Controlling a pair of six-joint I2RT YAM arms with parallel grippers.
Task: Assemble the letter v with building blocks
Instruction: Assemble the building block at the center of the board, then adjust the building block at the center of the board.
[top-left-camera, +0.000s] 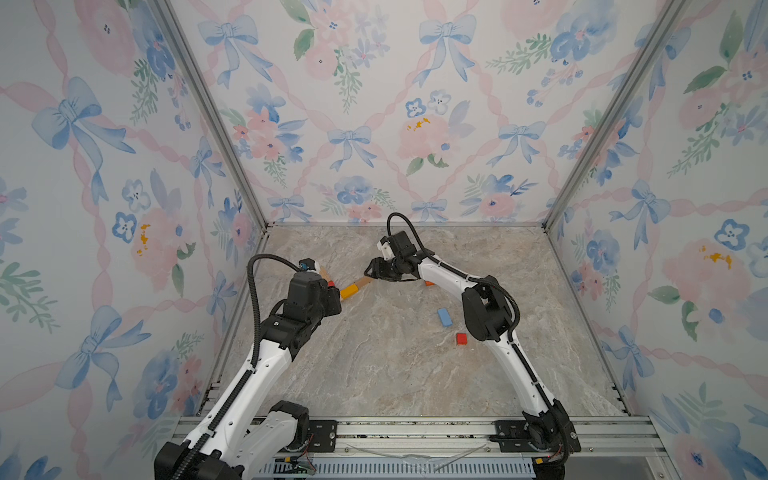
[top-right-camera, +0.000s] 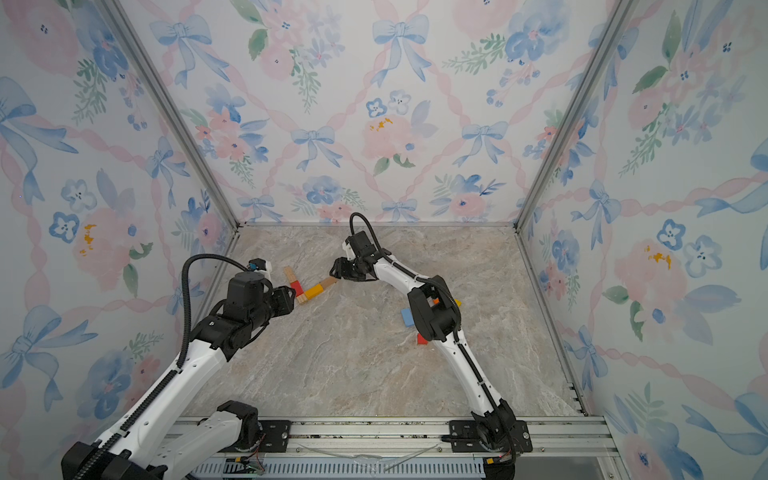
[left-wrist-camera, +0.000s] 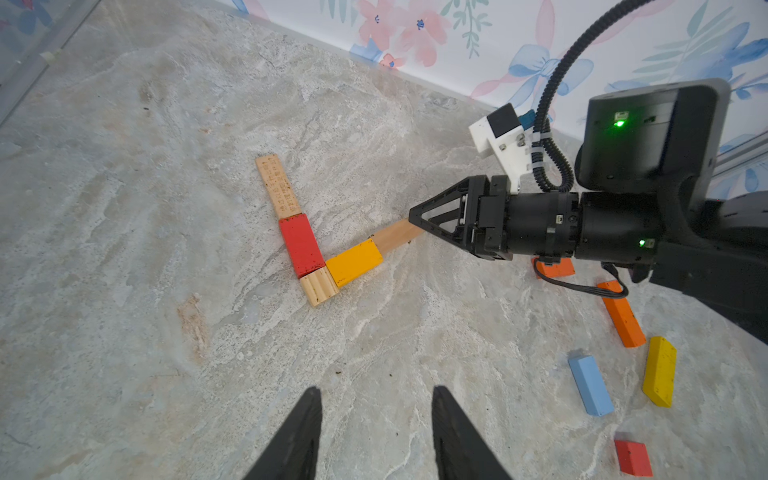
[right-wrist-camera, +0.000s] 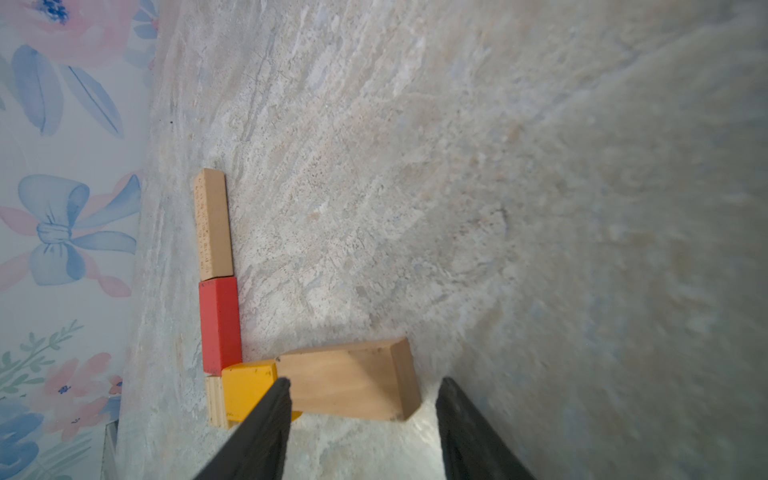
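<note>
Where the building blocks (top-right-camera: 312, 291) lie flat by the surface's (top-left-camera: 374, 374) left edge, they form a V opening toward the far edge. One arm is a lettered wooden bar (left-wrist-camera: 278, 185) and a red block (left-wrist-camera: 301, 245). The other is a yellow block (left-wrist-camera: 354, 263) and a plain wooden bar (left-wrist-camera: 392, 237), with a small wooden piece (left-wrist-camera: 319, 286) at the vertex. My right gripper (left-wrist-camera: 417, 218), stretched low across, points at the plain bar's free end, fingers apart. My left gripper (left-wrist-camera: 376, 390) hovers nearer, fingers apart, empty.
</note>
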